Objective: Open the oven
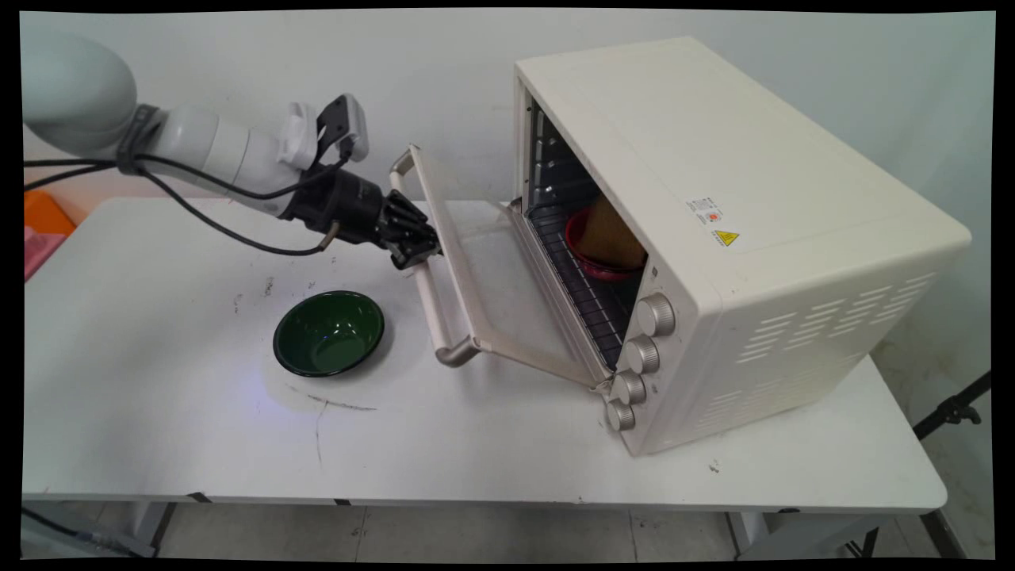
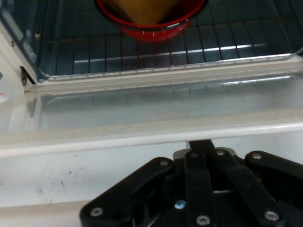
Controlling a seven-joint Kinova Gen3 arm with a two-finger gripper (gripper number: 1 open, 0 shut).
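Note:
A cream toaster oven (image 1: 714,198) stands on the white table (image 1: 158,412) with its glass door (image 1: 484,270) hanging half open toward the left. My gripper (image 1: 419,252) (image 2: 201,144) is shut, with nothing between its fingers. Its tip rests against the door's upper rim (image 2: 142,137), right beside the cream handle bar (image 1: 432,309). On the wire rack (image 2: 94,52) inside sits a red bowl (image 1: 591,258) (image 2: 151,28) with a tan-brown lump (image 1: 614,234) (image 2: 142,9) in it. An empty dark green bowl (image 1: 329,333) sits on the table below the gripper.
Several round knobs (image 1: 654,315) line the oven's front right edge. Orange (image 1: 44,214) and pink (image 1: 40,250) things lie past the table's left edge. A black stand (image 1: 951,408) rises beyond the right edge. Black cables (image 1: 198,218) hang under the arm.

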